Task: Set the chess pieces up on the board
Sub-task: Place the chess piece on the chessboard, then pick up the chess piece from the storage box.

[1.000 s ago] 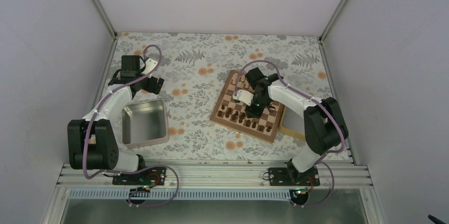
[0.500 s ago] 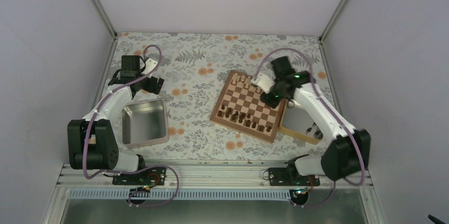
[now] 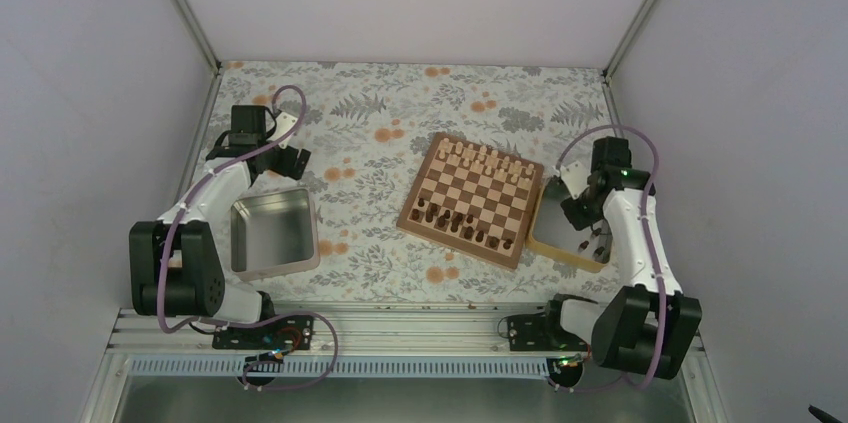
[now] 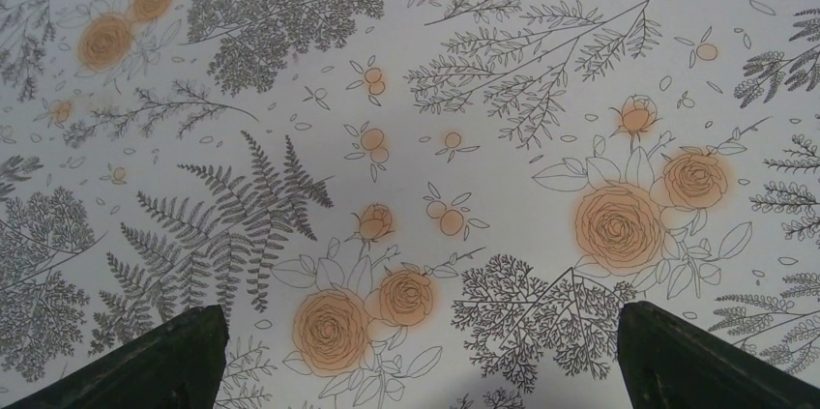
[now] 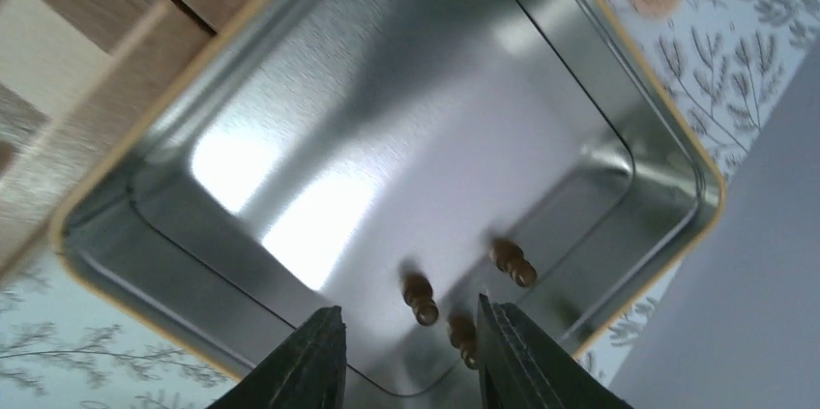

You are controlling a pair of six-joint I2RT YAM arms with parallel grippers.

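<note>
**Board** point(image 3: 470, 193): lies mid-desk and slightly turned. The overhead view shows it whole, while the right wrist view catches only a corner strip at its upper left.

**Dark chess pieces** point(image 3: 462, 223): stand along the board's two near rows, with gaps. Three more point(image 5: 419, 298) stand upright in the gold-rimmed tin and are clear only in the right wrist view.

**Pale pieces** point(image 3: 487, 156): stand along the board's far rows, seen in the overhead view only.

**Gold-rimmed tin** point(image 5: 387, 90): sits just beside the board's right edge.

**Right fingers** point(image 5: 314, 361): apart, with nothing gripped, over the tin floor near the three loose pieces.

**Left fingers** point(image 4: 184, 361): wide apart and empty above the bare floral desk point(image 4: 483, 138). The overhead view places them past the far edge of the grey tin point(image 3: 272, 233).
</note>
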